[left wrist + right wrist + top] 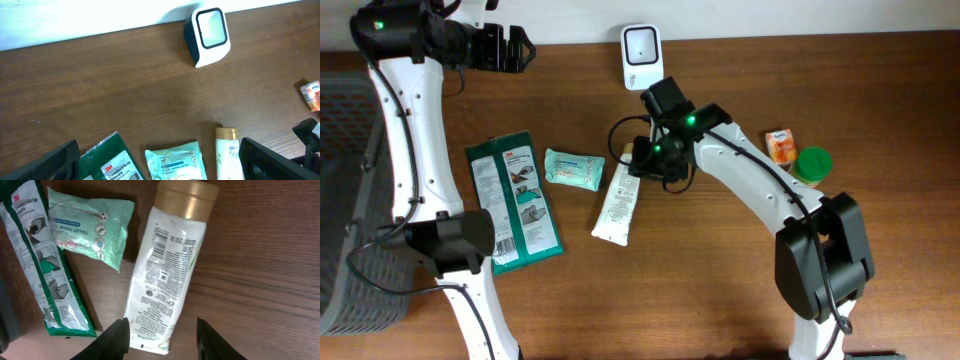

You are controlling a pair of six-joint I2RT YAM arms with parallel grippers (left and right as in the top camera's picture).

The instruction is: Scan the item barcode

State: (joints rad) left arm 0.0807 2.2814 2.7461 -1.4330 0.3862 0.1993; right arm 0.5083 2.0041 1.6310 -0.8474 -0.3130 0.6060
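Tube point(165, 275) lies flat on the table point(720, 300), on the robot's side of the scanner point(640, 55), gold cap pointing toward the scanner and crimped end away from it

Right gripper point(161, 325) is part open and holds nothing. In the wrist view the two fingers point(114, 341) stand either side of the tube's crimped end: the left one is just at the tube's edge, the right one has bare wood between it and the tube. In the overhead view this gripper sits over the cap end, so it looks to be above the tube. How high it is cannot be told, but it does not touch the tube

Left gripper point(525, 48) is wide open and empty, level with the scanner and well off to its side. Its fingers point(60, 162) frame the bottom corners of the wrist view

Writing:
- the tube's white back label faces up with blocks of small print and a small square code, too fine to read
- the wipes point(90, 227), a mint pack beside the tube's cap end on the side away from the scanner, read "TOILET TISSUE"
- the gloves pack point(112, 165), green and further out from the scanner past the wipes, reads "3M Comfort Grip Gloves"

The scanner is white with a pale window in a dark frame and stands at the back edge of the table
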